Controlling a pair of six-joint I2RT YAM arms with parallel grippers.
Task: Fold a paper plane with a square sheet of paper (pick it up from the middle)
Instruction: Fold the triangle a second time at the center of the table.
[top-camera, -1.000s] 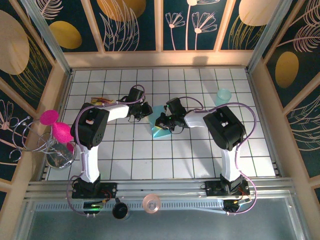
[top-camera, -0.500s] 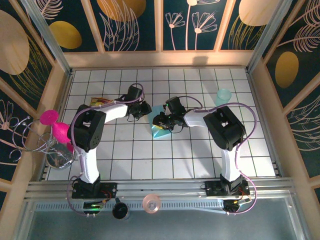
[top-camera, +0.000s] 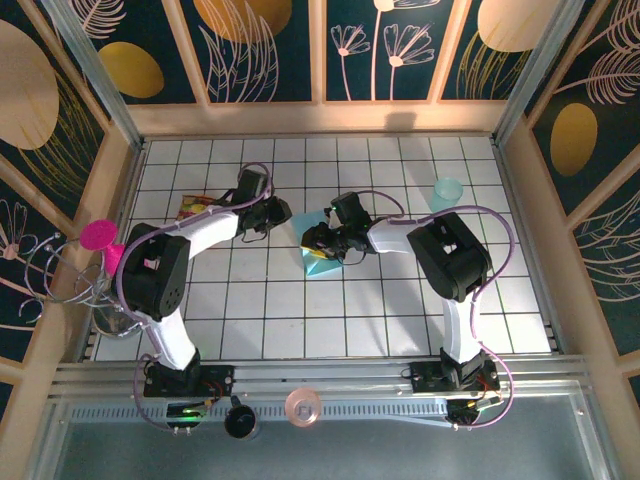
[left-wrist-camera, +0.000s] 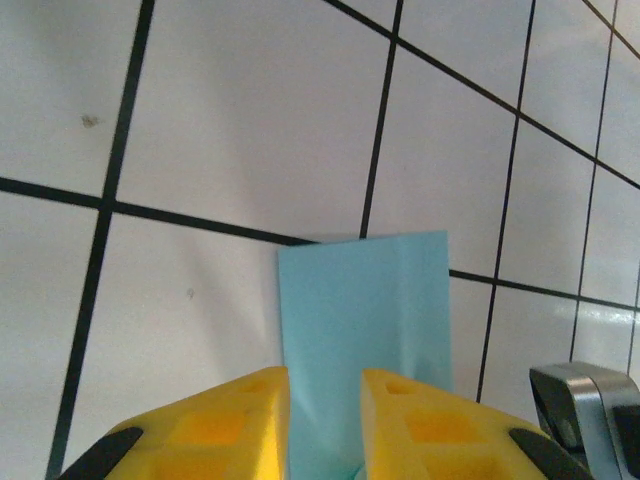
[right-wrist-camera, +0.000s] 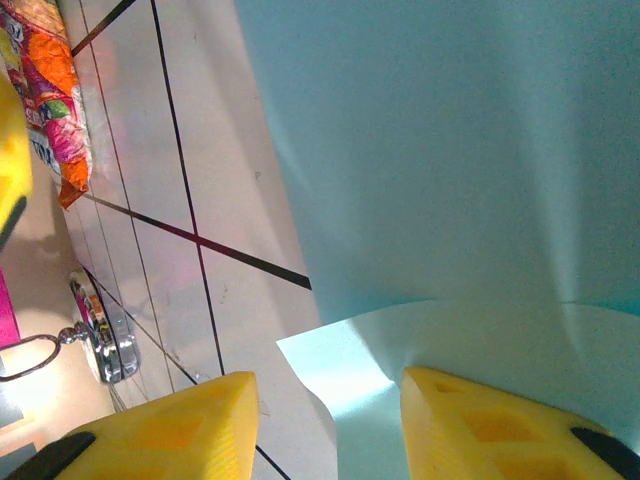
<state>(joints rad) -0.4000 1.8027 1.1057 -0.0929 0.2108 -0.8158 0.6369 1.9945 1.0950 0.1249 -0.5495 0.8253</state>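
We see the sheet of paper (top-camera: 322, 264) lying near the middle of the table (top-camera: 400, 310), a little toward the far edge. It looks already folded into a narrower shape, so we judge the plane is only partly made.

The right gripper (top-camera: 313, 244) hangs low over the sheet's middle. In its wrist view its fingers stand wide apart (right-wrist-camera: 330, 385), with a curled flap of the paper (right-wrist-camera: 450, 150) lying loose between them and nothing pinched. We take this pose as letting a fold settle.

The left gripper (top-camera: 284, 212) sits just left of the sheet, toward the left edge, pointing at it. In its wrist view its fingers (left-wrist-camera: 325, 385) show only a narrow gap, with the paper's (left-wrist-camera: 365, 300) square end just beyond them, apparently flat on the table. It seems placed to press or catch that end next.

The table is white tile with dark lines, glossy enough to let thin paper slide. A pale cup (top-camera: 447, 192) stands near the far right corner and a bright snack packet (top-camera: 197, 205) lies near the left edge, both well apart from the work. Dark panels with gold and pale leaf drawings in wooden frames wall the table in
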